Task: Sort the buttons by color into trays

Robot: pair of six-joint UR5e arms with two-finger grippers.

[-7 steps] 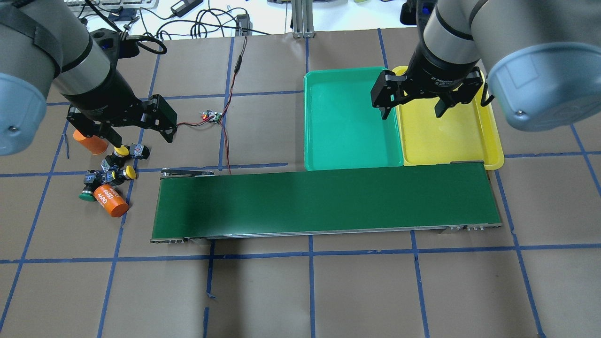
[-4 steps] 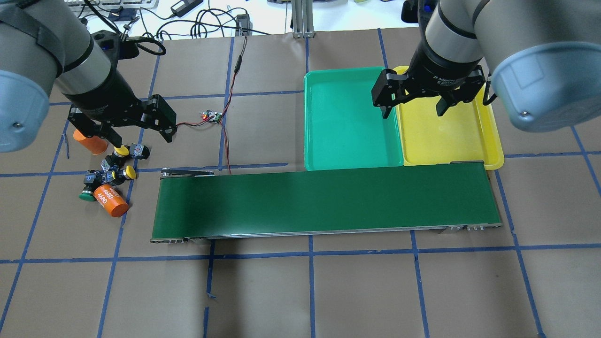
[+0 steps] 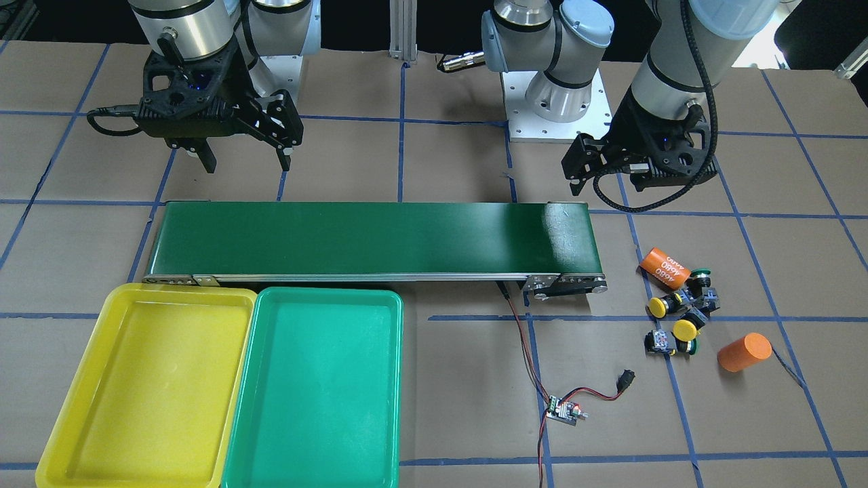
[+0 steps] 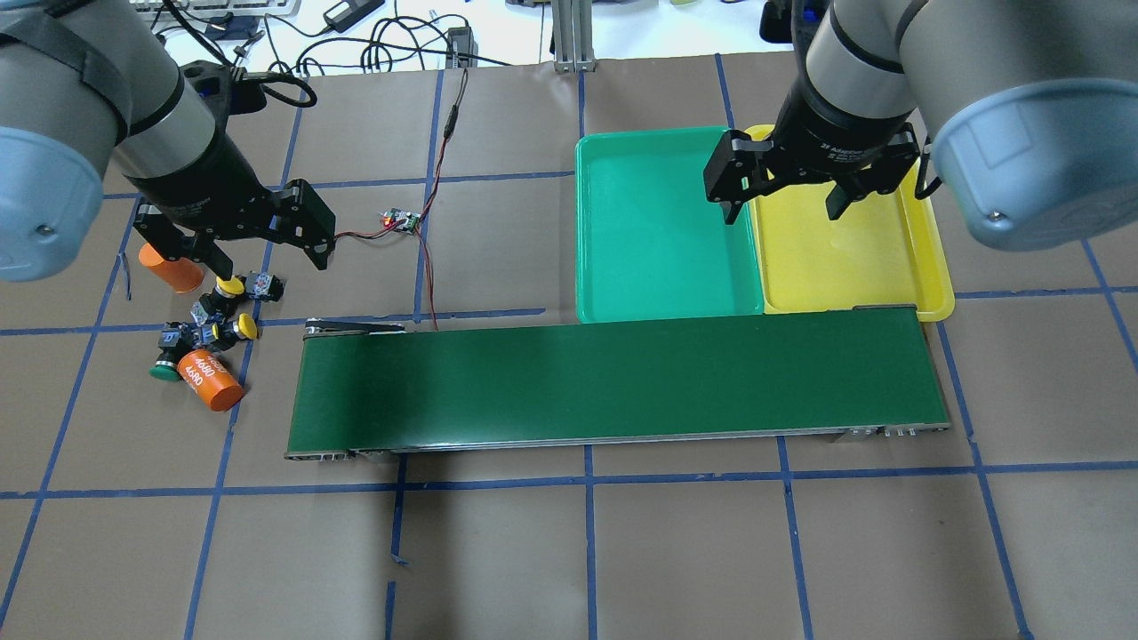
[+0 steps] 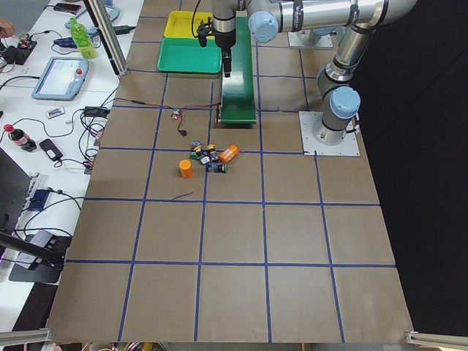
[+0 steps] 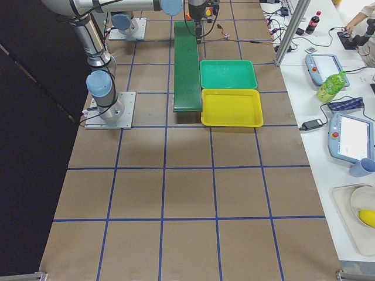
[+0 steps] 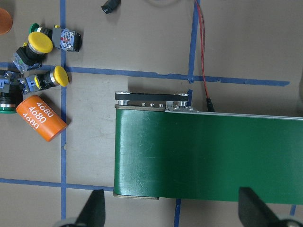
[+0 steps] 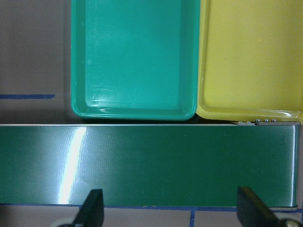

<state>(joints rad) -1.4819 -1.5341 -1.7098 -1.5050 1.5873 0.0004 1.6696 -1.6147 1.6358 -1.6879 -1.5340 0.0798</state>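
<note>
Currently all four buttons (image 3: 685, 330) lie huddled on the brown table (image 4: 533, 551), just off the far left corner of the dark green conveyor belt (image 4: 622, 382), mixed in with two orange cylinders (image 4: 210, 380). The green tray (image 4: 658, 231) and the yellow tray (image 4: 925, 267) sit side by side against the belt's far edge at its right end, and neither holds a button yet. The left gripper (image 4: 269, 260) hangs above the belt's left end, jaws wide apart with nothing between them. The right gripper (image 4: 782, 212) hovers over the right part of the belt, likewise spread and bare. From where I stand, the pick looks cleanest on the yellow-capped button (image 4: 231, 286) at the huddle's far edge. The left gripper should come straight down astride its body rather than its rounded cap. It should stay clear of the nearer orange cylinder and the green cap pressed against that button.
</note>
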